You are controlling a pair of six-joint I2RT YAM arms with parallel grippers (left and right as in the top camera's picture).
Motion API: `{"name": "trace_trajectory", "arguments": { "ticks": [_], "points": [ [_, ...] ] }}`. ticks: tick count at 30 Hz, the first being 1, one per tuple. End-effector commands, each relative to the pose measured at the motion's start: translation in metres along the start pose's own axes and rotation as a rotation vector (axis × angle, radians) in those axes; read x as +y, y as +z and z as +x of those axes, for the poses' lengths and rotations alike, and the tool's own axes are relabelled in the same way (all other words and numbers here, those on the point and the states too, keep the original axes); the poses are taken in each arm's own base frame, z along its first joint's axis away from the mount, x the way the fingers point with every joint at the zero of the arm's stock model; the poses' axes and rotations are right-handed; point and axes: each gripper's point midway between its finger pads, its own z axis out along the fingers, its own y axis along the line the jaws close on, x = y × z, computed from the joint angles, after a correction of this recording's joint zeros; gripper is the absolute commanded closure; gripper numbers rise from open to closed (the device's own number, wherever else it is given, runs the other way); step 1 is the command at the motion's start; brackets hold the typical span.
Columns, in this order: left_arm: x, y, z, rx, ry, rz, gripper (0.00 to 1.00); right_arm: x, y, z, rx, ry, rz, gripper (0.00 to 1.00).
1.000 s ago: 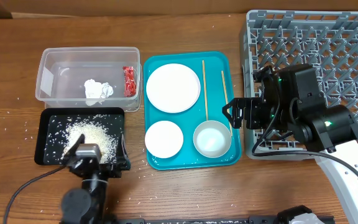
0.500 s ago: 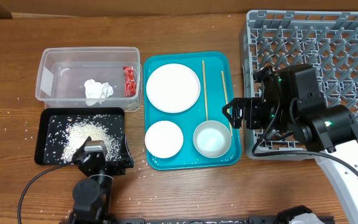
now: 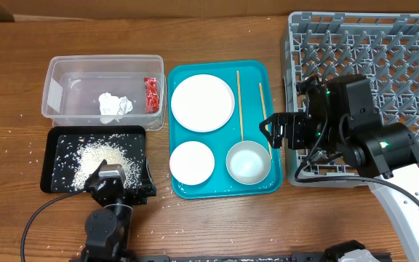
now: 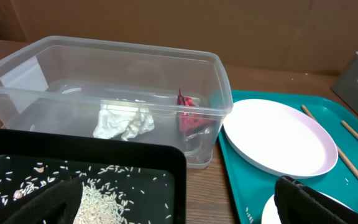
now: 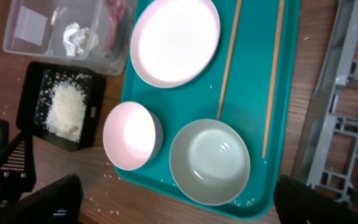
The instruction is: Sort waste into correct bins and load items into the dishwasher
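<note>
Left claw [image 4: 179,204]: I see it spread wide, gripping nothing, at the black tray's [image 3: 53,145] near edge.
Right claw [image 5: 185,205]: spread wide, empty, over the teal tray [image 3: 257,69] beside the dish rack [image 3: 384,51].
Waste: red wrapper [image 3: 150,95] and paper wad [image 3: 114,104] in the clear tub [image 3: 57,87]; rice [image 3: 104,156] in the black tray, stray grains on the bench [image 3: 217,36].
Dishes: large plate [image 3: 203,102], two bowls [image 3: 191,161], and chopsticks [image 3: 240,102] on the teal tray.
</note>
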Motion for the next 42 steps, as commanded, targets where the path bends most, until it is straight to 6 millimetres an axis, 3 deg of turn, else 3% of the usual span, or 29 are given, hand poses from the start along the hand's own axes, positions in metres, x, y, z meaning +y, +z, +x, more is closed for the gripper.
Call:
{"name": "trace_trajectory", "arguments": {
  "ticks": [1, 3, 6, 9, 13, 21, 24, 26, 27, 31, 36, 42],
  "points": [
    [0.001, 0.0, 0.001, -0.006, -0.015, -0.002, 0.0, 0.021, 0.001, 0.004, 0.026, -0.01, -0.111, 0.0],
    [0.001, 0.0, 0.001, -0.006, -0.015, -0.002, 0.0, 0.027, 0.008, 0.018, 0.093, -0.011, -0.123, 0.14],
    [0.001, 0.0, 0.001, -0.006, -0.015, -0.002, 0.0, 0.027, 0.031, 0.045, 0.207, -0.033, -0.08, 0.23],
    [0.001, 0.0, 0.001, -0.006, -0.015, -0.002, 0.0, 0.0, 0.06, 0.063, 0.266, -0.058, 0.111, 0.31],
    [0.001, 0.0, 0.001, -0.006, -0.015, -0.002, 0.0, -0.041, 0.09, 0.065, 0.272, -0.066, 0.351, 0.39],
    [0.001, 0.0, 0.001, -0.006, -0.015, -0.002, 0.0, -0.072, 0.151, 0.081, 0.356, -0.074, 0.415, 0.45],
    [0.001, 0.0, 0.001, -0.006, -0.015, -0.002, 0.0, -0.088, 0.165, 0.088, 0.392, -0.065, 0.46, 0.46],
    [0.001, 0.0, 0.001, -0.006, -0.015, -0.002, 0.0, -0.095, 0.172, 0.094, 0.419, -0.056, 0.473, 0.53],
    [0.001, 0.0, 0.001, -0.006, -0.016, -0.002, 0.0, -0.097, 0.174, 0.098, 0.438, -0.058, 0.478, 0.6],
    [0.001, 0.0, 0.001, -0.006, -0.015, -0.002, 0.0, -0.093, 0.173, 0.105, 0.476, -0.058, 0.451, 0.95],
    [0.001, 0.0, 0.001, -0.006, -0.015, -0.002, 0.0, -0.082, 0.15, 0.083, 0.412, -0.057, 0.444, 0.96],
    [0.001, 0.0, 0.001, -0.006, -0.015, -0.002, 0.0, -0.066, 0.088, 0.026, 0.188, -0.057, 0.449, 0.96]
  ]
}}
